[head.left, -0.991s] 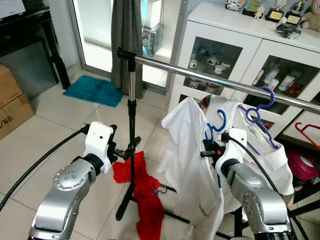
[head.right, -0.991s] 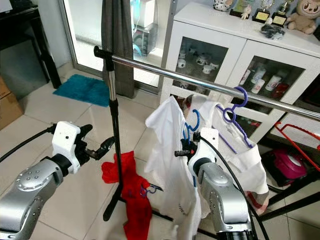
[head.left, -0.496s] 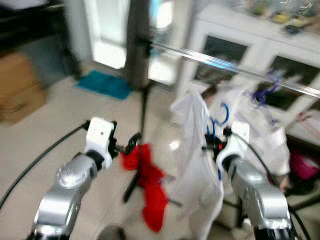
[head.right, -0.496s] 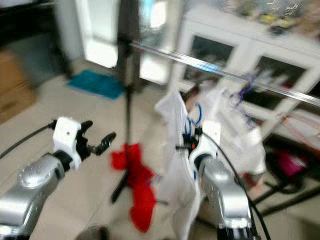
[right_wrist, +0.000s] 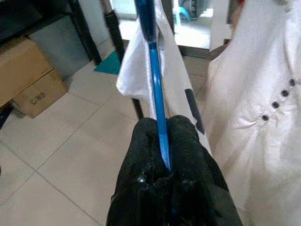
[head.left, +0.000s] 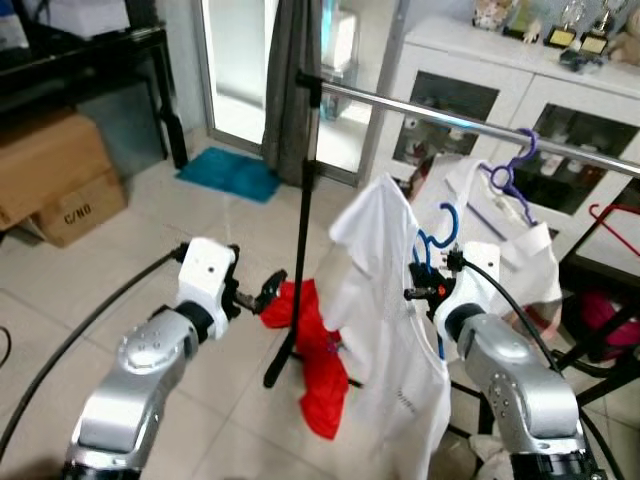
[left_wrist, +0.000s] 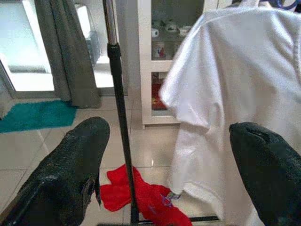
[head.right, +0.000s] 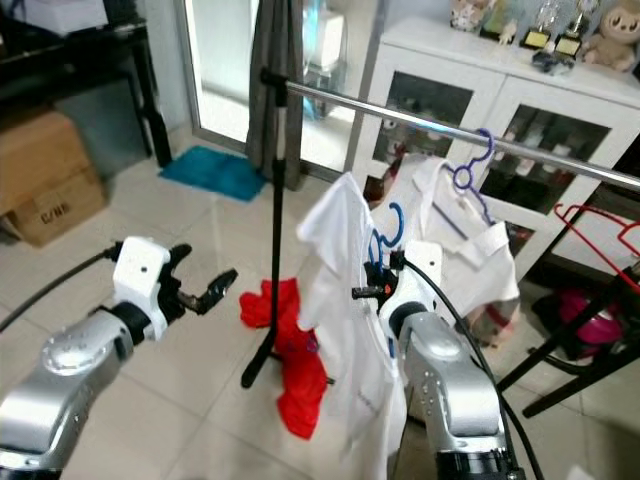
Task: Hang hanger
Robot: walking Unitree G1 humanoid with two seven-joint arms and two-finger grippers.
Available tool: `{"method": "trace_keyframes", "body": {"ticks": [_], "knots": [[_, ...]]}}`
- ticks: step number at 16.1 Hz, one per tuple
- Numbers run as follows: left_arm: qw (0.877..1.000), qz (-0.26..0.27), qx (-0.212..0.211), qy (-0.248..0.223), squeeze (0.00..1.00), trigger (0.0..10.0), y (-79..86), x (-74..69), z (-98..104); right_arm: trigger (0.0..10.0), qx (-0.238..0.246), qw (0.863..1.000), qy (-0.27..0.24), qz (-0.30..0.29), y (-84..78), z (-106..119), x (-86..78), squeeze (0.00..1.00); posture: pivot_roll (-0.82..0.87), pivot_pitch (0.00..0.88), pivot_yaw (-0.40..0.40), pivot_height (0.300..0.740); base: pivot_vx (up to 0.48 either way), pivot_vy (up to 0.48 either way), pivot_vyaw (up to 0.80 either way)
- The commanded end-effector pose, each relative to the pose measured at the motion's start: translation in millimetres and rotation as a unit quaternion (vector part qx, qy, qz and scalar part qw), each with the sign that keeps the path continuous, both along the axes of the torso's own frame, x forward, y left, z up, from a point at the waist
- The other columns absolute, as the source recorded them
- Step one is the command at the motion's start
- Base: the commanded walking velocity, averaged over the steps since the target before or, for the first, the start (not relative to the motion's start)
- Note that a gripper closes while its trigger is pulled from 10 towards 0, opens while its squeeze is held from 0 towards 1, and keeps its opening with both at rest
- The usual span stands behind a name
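In front of you a clothes rail (head.left: 450, 118) runs from the left to the right, on a pole (head.left: 301, 220) at its left end. A shirt on a hanger (head.left: 436, 236) is below the rail, just beside your right gripper (head.left: 418, 293), which is clamped on the hanger. A second shirt (head.left: 505, 225) hangs on the rail, behind and to the right. A cloth (head.left: 315, 350) lies on the floor at the foot of the pole. Your left gripper (head.left: 262, 290) is left of the pole, fingers apart. A cabinet (head.left: 500, 90) is behind the rail, a mat (head.left: 232, 173) far left of it, and boxes (head.left: 62, 180) further left.
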State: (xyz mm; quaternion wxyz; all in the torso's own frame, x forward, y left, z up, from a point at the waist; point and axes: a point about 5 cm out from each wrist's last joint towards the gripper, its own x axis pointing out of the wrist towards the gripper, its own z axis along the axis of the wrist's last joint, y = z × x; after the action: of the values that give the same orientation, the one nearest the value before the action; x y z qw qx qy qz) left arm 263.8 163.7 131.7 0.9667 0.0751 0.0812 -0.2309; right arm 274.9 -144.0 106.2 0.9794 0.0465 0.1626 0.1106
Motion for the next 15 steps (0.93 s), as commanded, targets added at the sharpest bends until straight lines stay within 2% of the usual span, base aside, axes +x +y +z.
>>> {"method": "trace_keyframes", "body": {"ticks": [1, 2, 3, 4, 5, 9, 10, 11, 13, 15], "knots": [[1.0, -0.008, -0.001, -0.02, 0.0, 10.0, 1.6, 5.2, 9, 0.0, 0.006, 0.999, -0.046, 0.023, 6.2, 21, 7.4, 0.0, -0.04, 0.0, -0.106, 0.74, 0.0, 0.0, 0.0], [0.999, -0.023, -0.015, -0.037, 1.0, 10.0, 4.3, 14.5, 19, 0.0, 0.01, 0.995, -0.07, 0.064, 17.5, 32, 9.9, 0.0, -0.03, 0.0, -0.112, 0.74, 0.0, 0.0, 0.0], [0.999, -0.029, -0.016, -0.04, 1.0, 10.0, 4.0, 16.3, 21, 0.0, 0.01, 0.995, -0.075, 0.071, 19.7, 34, 10.2, 0.0, -0.03, 0.0, -0.112, 0.74, 0.0, 0.0, 0.0], [0.996, -0.065, -0.018, -0.054, 1.0, 10.0, -6.2, 27.1, 31, 0.0, 0.012, 0.99, -0.098, 0.103, 30.9, 45, 11.7, 0.0, -0.03, 0.0, -0.121, 0.74, 0.0, 0.0, 0.0], [0.994, -0.088, -0.022, -0.058, 1.0, 10.0, -14.8, 31.2, 34, 0.0, 0.013, 0.988, -0.106, 0.115, 35.5, 49, 12.0, 0.0, -0.03, 0.0, -0.121, 0.74, 0.0, 0.0, 0.0], [0.982, -0.182, -0.028, -0.052, 1.0, 10.0, -52.6, 41.0, 34, 0.0, 0.022, 0.982, -0.124, 0.138, 43.8, 59, 12.3, 0.0, -0.04, 0.0, -0.123, 0.74, 0.0, 0.0, 0.0], [0.977, -0.205, -0.034, -0.039, 0.86, 10.0, -59.2, 41.4, 32, 0.0, 0.024, 0.981, -0.128, 0.141, 45.0, 61, 12.4, 0.0, -0.04, 0.0, -0.123, 0.74, 0.0, 0.0, 0.0], [0.976, -0.215, -0.022, -0.032, 0.0, 10.0, -62.8, 44.1, 28, 0.0, 0.027, 0.98, -0.134, 0.144, 46.5, 64, 12.4, 0.0, -0.04, 0.0, -0.123, 0.74, 0.0, 0.0, 0.0], [0.977, -0.211, -0.005, -0.031, 0.0, 10.0, -65.3, 52.0, 22, 0.0, 0.03, 0.978, -0.142, 0.149, 48.4, 69, 12.2, 0.0, -0.04, 0.0, -0.123, 0.74, 0.0, 0.0, 0.0], [0.972, -0.23, -0.005, -0.035, 0.0, 10.0, -72.8, 57.0, 22, 0.0, 0.035, 0.976, -0.148, 0.157, 51.0, 73, 11.7, 0.0, -0.04, 0.0, -0.123, 0.74, 0.0, 0.0, 0.0]]}}
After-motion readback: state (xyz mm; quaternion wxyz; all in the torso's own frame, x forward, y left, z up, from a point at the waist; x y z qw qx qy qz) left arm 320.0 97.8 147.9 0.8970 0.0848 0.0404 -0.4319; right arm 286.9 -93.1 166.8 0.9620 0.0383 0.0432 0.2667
